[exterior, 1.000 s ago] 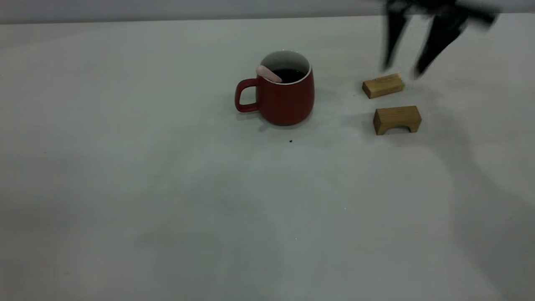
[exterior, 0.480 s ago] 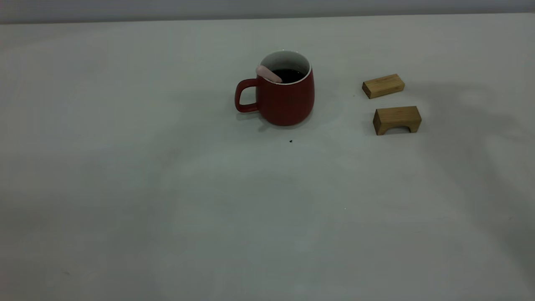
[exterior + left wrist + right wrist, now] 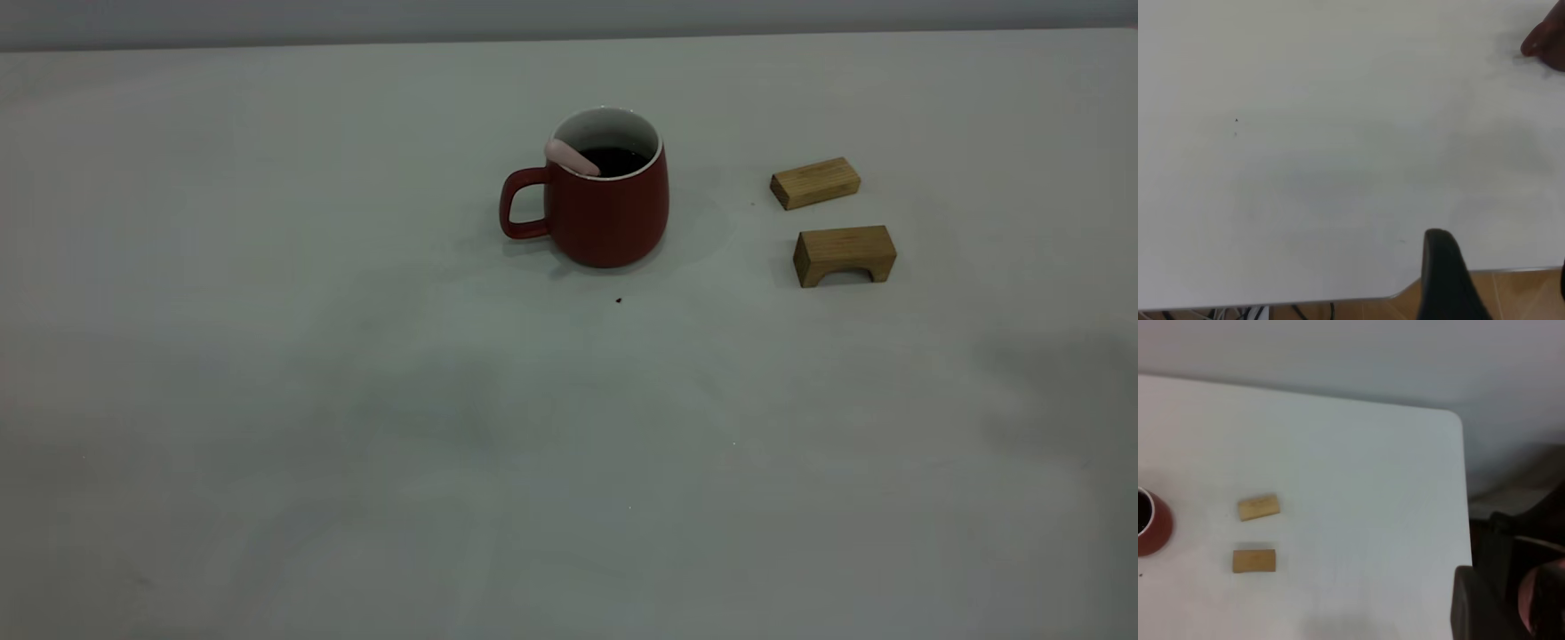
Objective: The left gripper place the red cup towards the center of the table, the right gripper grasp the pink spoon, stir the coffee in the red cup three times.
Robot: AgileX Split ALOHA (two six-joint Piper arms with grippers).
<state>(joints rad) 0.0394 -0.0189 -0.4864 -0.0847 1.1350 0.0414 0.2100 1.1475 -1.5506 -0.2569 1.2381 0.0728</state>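
The red cup (image 3: pixel 609 213) stands upright near the middle of the table (image 3: pixel 356 400), its handle pointing left. Dark coffee (image 3: pixel 618 161) fills it. The pink spoon (image 3: pixel 572 157) leans in the cup, its handle resting on the rim above the cup's handle. Neither gripper shows in the exterior view. In the left wrist view my left gripper (image 3: pixel 1501 267) hangs open over the table's edge, far from the cup (image 3: pixel 1546 43). The right wrist view looks down from high up. There my right gripper (image 3: pixel 1518 593) is partly closed and empty, off the table's side, with the cup (image 3: pixel 1150 523) far off.
Two tan wooden blocks lie right of the cup: a flat one (image 3: pixel 815 182) farther back and an arched one (image 3: pixel 845 253) nearer. A tiny dark speck (image 3: pixel 619 300) sits in front of the cup. The table's rounded corner (image 3: pixel 1455 420) and floor show beyond.
The right gripper, open above the far wooden block a second ago, has pulled up and out of the exterior view. Its shadow has slid to the right front. Cup and spoon stayed put.
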